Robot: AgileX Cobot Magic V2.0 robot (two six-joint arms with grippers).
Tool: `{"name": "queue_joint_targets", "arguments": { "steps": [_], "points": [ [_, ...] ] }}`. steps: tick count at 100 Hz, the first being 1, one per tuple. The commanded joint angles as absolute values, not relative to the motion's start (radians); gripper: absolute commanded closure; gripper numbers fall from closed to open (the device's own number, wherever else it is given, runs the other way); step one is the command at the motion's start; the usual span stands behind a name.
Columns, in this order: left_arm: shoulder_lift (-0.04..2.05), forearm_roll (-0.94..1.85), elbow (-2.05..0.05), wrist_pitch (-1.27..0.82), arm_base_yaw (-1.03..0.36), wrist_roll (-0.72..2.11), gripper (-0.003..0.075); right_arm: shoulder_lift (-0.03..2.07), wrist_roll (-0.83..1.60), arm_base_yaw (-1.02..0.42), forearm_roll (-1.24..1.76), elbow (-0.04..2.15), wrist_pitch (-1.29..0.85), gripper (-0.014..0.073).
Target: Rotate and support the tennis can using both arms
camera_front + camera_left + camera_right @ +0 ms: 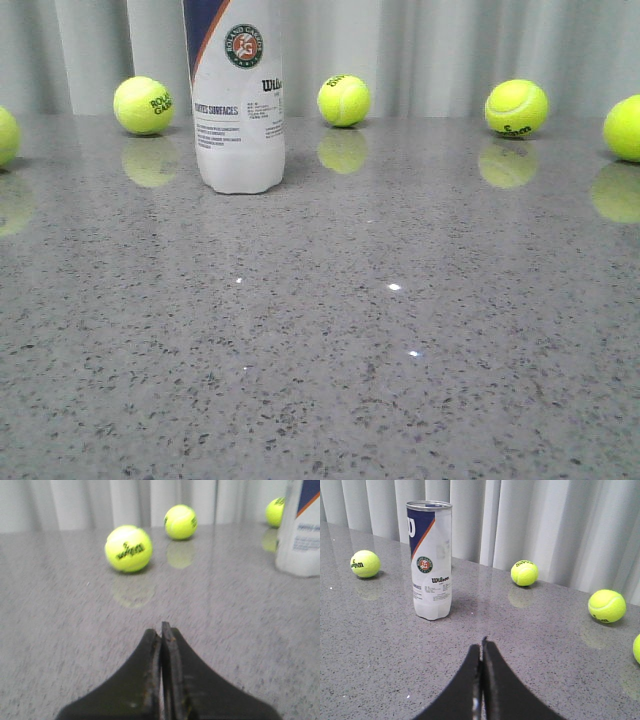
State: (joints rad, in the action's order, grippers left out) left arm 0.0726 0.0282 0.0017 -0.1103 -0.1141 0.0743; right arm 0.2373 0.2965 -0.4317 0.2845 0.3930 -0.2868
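The tennis can point(238, 100) stands upright on the grey speckled table, left of centre at the back; its top is cut off in the front view. The right wrist view shows it whole point(430, 560), with navy band, orange stripe, round emblem and metal rim. Its lower part shows at the edge of the left wrist view point(300, 530). My left gripper point(162, 630) is shut and empty, low over bare table, well short of the can. My right gripper point(482, 645) is shut and empty, also apart from the can. Neither gripper shows in the front view.
Several yellow-green tennis balls lie along the back of the table point(300, 400): two left of the can point(144, 105), one right of it point(344, 100), others further right point(516, 108). Pale curtains hang behind. A ball point(128, 548) lies ahead of my left gripper.
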Motion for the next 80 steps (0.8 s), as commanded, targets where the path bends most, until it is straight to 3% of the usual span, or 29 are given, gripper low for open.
{"name": "queue_joint_targets", "arguments": {
  "steps": [1, 7, 80],
  "points": [
    [0.012, 0.014, 0.048, -0.019, -0.091, 0.039, 0.0739, 0.247, 0.299, -0.428, 0.294, 0.417, -0.208, 0.0655],
    [-0.042, -0.008, 0.045, -0.11, -0.084, 0.037, 0.0739, 0.247, 0.299, -0.428, 0.294, 0.417, -0.208, 0.0655],
    [-0.04, -0.031, 0.047, -0.106, -0.089, 0.035, 0.0739, 0.249, 0.299, -0.428, 0.294, 0.417, -0.223, 0.0655]
  ]
}}
